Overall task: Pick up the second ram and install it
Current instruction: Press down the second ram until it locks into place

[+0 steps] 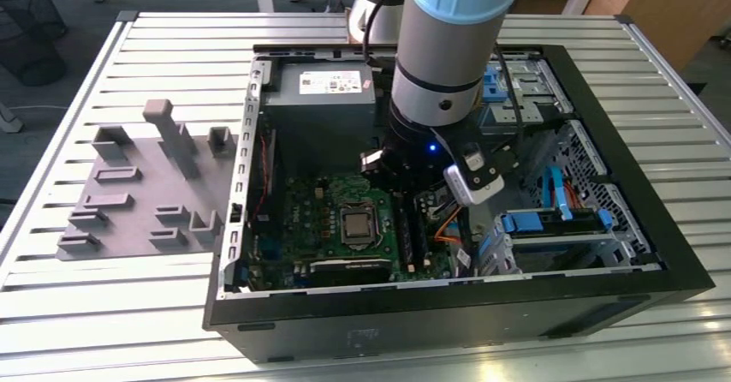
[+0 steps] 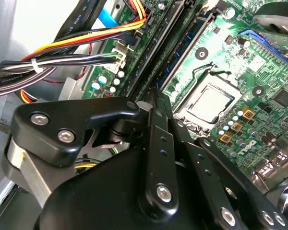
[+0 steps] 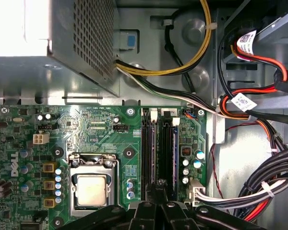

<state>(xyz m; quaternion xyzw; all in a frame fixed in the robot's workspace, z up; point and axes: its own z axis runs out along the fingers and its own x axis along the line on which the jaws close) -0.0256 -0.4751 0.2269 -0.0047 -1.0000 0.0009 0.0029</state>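
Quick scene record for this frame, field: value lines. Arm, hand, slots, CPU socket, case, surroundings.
arm: reaching down into the open PC case, above the motherboard
hand: over the far end of the black memory slots
hand state: fingers close together; grip empty
memory slots: two long black slots side by side, beside the CPU socket
power supply: at the case's far end
outside case: grey fixture tray at the exterior view's left

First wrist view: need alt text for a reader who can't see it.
The black gripper hangs just over two long black memory slots on a green motherboard. The CPU socket sits beside the slots; a grey power supply and bundled cables flank the board.
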